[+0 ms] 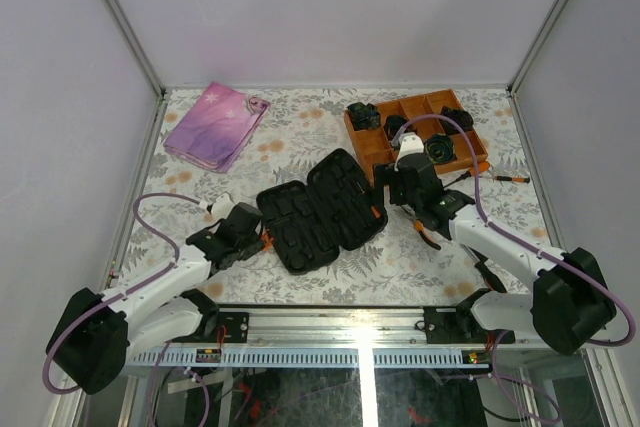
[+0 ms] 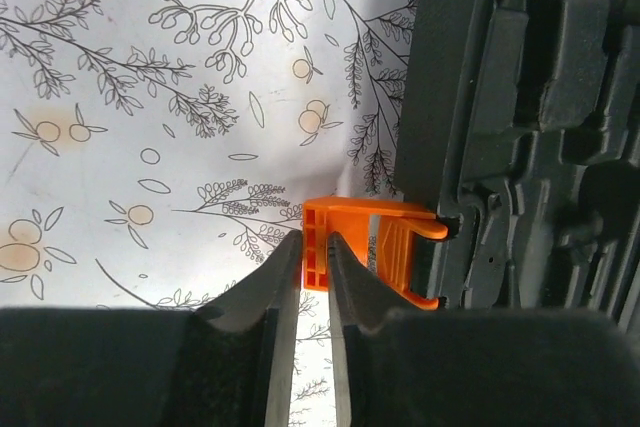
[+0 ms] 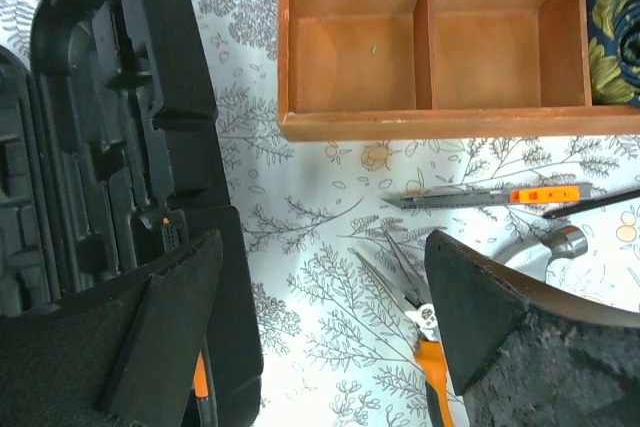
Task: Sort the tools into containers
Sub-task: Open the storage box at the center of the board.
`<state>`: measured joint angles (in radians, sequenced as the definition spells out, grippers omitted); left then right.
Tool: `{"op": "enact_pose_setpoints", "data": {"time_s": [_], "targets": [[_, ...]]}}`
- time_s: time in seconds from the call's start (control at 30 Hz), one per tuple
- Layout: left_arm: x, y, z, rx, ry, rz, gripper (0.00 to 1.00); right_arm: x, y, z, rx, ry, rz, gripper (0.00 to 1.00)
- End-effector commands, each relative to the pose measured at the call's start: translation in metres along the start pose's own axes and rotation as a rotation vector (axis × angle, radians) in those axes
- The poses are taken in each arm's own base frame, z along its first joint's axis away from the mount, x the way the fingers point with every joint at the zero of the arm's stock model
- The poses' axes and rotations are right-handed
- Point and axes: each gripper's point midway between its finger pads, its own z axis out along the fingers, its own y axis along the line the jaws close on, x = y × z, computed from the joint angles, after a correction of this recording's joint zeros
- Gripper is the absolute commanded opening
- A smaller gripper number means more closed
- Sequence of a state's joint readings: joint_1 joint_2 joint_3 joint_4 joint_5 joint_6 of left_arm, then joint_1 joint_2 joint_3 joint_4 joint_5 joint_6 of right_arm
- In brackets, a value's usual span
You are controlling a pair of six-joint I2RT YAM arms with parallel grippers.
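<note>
Floral-print tabletop [image 1: 420, 259], moulded black case [image 1: 320, 209], orange plastic tab [image 2: 385, 247] in left claw [image 2: 312, 243]

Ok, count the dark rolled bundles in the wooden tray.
4 dark rolled bundles: one back left in the wooden tray, one beside it, one back right, one in front of that. From above, the right gripper covers part of the tray, so more may be hidden.
</note>
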<state>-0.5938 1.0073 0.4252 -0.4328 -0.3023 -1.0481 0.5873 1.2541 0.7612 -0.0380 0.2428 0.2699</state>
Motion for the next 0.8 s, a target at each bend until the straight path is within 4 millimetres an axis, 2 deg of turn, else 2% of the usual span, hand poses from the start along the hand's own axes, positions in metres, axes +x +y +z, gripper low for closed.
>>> {"op": "enact_pose_setpoints", "data": {"time_s": [0.0,0.4,0.6,0.77], "targets": [[-0.016,0.001,-0.008,-0.012,-0.050,-0.001,0.15,0.008,0.004,-0.004,-0.036,0.029,0.018,0.88],[-0.024,0.003,-0.007,-0.025,-0.061,0.005,0.17,0.020,0.004,-0.009,-0.053,0.061,0.043,0.87],[-0.029,0.003,-0.012,-0.014,-0.069,0.013,0.29,0.018,0.005,-0.025,-0.072,0.043,0.080,0.87],[-0.033,0.004,-0.013,-0.021,-0.078,0.023,0.37,0.026,0.001,-0.033,-0.071,0.037,0.103,0.82]]}}
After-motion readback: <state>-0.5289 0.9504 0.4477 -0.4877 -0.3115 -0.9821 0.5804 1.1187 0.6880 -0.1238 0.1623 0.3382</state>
